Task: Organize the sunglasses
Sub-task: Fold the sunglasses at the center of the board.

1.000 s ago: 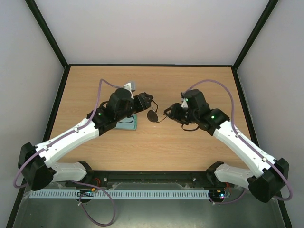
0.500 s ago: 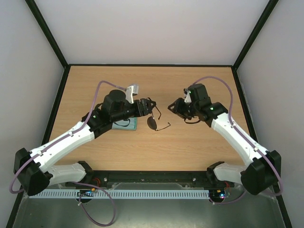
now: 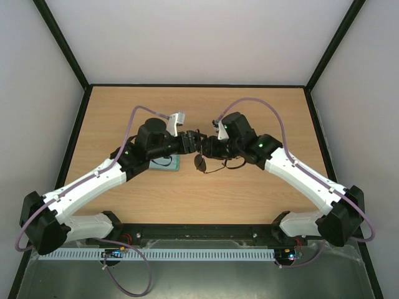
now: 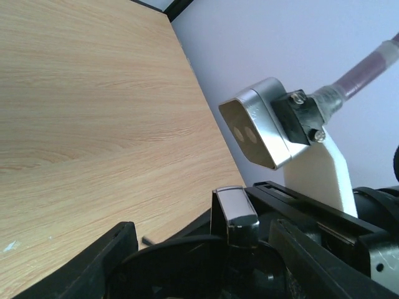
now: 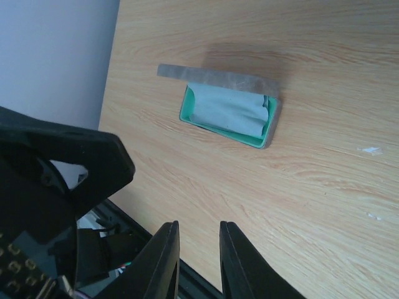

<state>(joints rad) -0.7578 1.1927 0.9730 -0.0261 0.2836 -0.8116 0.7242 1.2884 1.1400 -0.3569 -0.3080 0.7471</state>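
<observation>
1. Left tool [image 3: 194, 141]: my fingers [image 4: 103, 265] stand apart w/ a dark rounded lens btwn them. I am pinching the sunglasses [image 3: 201, 163] at the frame.

2. Sunglasses, pos.: near the middle of the counter [image 3: 262, 187], hanging just below the left tool tip. One lens faces up in the top view. One slim temple arm runs out to the right, under my right arm.

3. Right tool [image 5: 198, 249]: fingers [image 5: 167, 255] nearly pressed together, w/ a slim gap left. Bare counter shows through the gap and nothing sits in it. In the top view its tip is just beside the left tool tip, above the sunglasses.

4. Case [image 5: 272, 118]: grey w/ green lining, lid [image 5: 218, 76] raised. It lies on the counter left of the sunglasses, partly under my left arm. A light blue cloth [image 5: 227, 111] lies rumpled inside.

5. Left wrist view: the right arm's silver wrist camera [image 4: 255, 131] sits close ahead.
</observation>
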